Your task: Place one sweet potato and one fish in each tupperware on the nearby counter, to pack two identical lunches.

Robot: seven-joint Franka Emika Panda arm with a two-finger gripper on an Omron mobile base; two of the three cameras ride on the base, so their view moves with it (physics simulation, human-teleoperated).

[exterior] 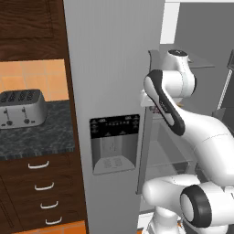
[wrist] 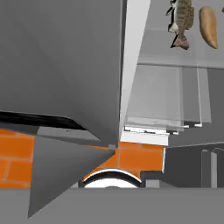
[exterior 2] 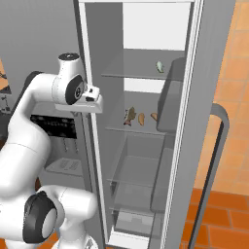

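Note:
Inside the open fridge, a brown fish [exterior 2: 130,116] lies on the middle shelf with an orange sweet potato [exterior 2: 141,119] right beside it. The hand view has the same fish [wrist: 181,19] and sweet potato [wrist: 208,26] at its top right, well away. My gripper [exterior 2: 96,102] hovers at the fridge's left edge, level with that shelf and outside it; its fingers are not visible. From the left, the hand [exterior: 145,98] sits against the grey door. The black counter [exterior: 36,135] lies far left. The tupperware are out of view.
A silver toaster [exterior: 20,109] stands on the counter. The closed fridge door with its dispenser [exterior: 114,144] is at my left. The open door [exterior 2: 214,121] swings out to the right. Another orange piece [exterior 2: 154,116] and a pale item [exterior 2: 159,66] sit on shelves.

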